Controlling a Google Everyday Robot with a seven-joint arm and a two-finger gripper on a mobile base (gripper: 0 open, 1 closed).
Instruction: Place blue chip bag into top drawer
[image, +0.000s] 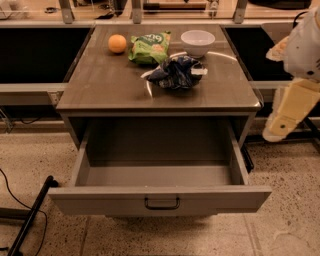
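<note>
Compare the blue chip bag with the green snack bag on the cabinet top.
The blue chip bag is dark navy with white patches; the green snack bag is green. The blue chip bag is crumpled, the green snack bag flatter. The green snack bag lies beside the orange, the blue chip bag nearer the front. Both rest on the cabinet top, outside the open top drawer. The gripper hangs right of the cabinet, touching neither.

Dim warm overhead light; curved glare arc on tabletop (100, 82) (beside blue chip bag (175, 73)). Top drawer (100, 200) rear shadowed. Gripper (281, 119) at right edge, brightly lit.
</note>
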